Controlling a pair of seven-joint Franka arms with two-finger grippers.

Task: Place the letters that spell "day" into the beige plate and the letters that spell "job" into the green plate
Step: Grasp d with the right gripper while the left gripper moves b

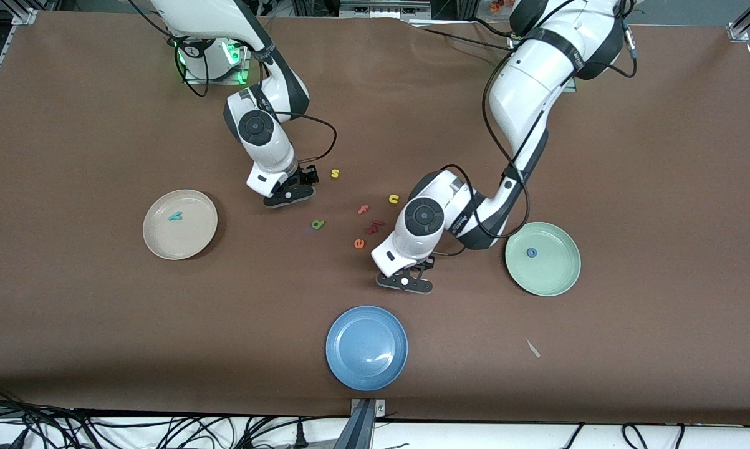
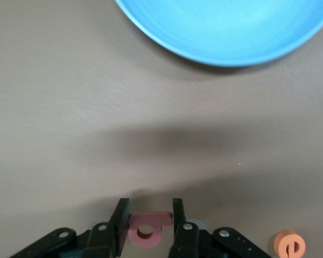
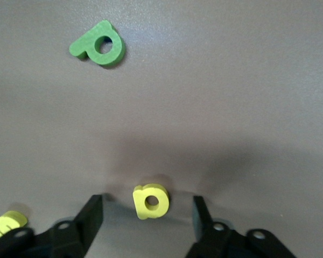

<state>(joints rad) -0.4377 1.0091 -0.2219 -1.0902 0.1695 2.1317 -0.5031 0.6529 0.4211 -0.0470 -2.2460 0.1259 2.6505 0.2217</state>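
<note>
Left end effector clamped on salmon b; right end effector apart, seemingly straddling yellow a.

Setting: robotics lab bench. Brown-covered table framed by aluminium rails, loose cables along the near edge, lit green base unit, possibly a controller, by one arm's mount.
</note>
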